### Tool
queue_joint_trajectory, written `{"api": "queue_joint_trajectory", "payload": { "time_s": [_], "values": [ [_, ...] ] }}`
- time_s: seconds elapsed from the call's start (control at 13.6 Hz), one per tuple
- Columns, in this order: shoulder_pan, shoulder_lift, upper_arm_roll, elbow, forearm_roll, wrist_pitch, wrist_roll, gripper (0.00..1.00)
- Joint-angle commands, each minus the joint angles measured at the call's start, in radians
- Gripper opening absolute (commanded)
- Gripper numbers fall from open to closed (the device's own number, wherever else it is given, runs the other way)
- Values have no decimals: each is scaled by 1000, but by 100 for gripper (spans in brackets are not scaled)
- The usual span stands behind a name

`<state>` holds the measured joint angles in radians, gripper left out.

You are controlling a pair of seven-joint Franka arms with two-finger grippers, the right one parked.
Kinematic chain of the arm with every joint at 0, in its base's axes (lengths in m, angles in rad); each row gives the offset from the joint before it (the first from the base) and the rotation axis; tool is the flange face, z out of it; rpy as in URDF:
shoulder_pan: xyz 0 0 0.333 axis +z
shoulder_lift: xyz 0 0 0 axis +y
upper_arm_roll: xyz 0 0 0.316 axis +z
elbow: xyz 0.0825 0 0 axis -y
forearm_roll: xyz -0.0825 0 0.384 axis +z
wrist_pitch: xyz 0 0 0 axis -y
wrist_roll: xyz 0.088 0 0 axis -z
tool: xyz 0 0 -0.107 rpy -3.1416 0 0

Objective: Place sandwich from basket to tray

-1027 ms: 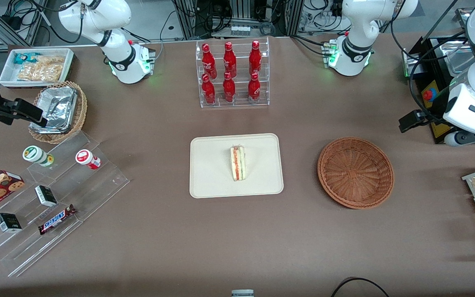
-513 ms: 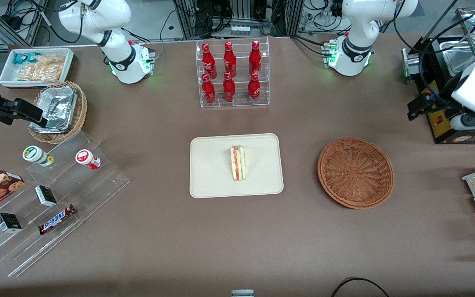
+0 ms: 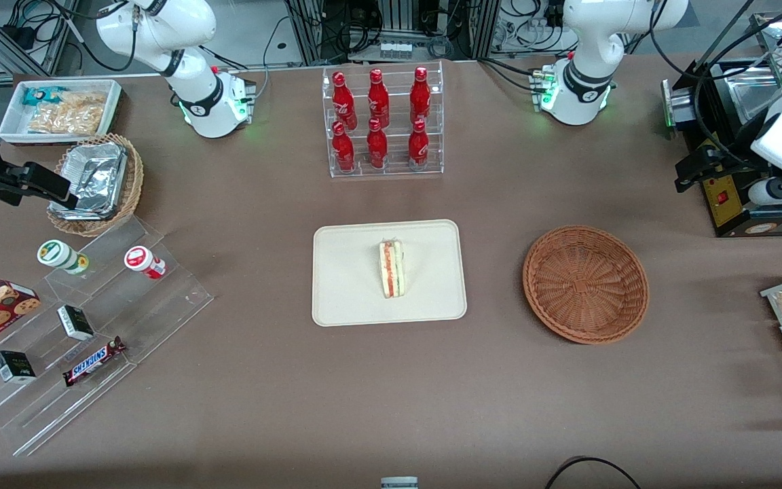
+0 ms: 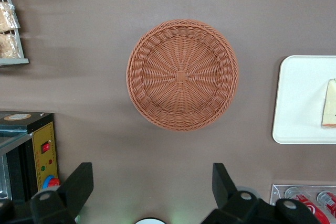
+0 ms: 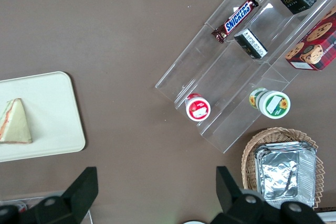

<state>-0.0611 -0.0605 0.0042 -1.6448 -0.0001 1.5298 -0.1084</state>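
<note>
A triangular white-bread sandwich (image 3: 392, 268) with red and green layers is seen on the smooth cream tray (image 3: 343, 299) at frame centre. The round woven wicker basket (image 3: 585, 283) beside it holds nothing. The gripper (image 4: 152, 188), held high above the table near the basket, is spread open. "SNICKERS" is read on a bar (image 3: 94, 360) at lower left.

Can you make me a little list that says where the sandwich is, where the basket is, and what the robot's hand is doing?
sandwich: lying on the tray, near its middle
tray: flat on the table, holding only the sandwich
basket: beside the tray, toward the working arm's end of the table, nothing in it
gripper: high above the table, near a black machine, not over the basket or tray
fingers: open wide, holding nothing
job: looks done, since the sandwich is on the tray
</note>
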Motion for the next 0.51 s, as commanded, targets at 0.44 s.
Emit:
{"api": "queue_joint_trajectory", "payload": {
  "time_s": [0.44],
  "values": [
    [32, -19, -9, 13, -5, -48, 58, 100]
  ]
}}
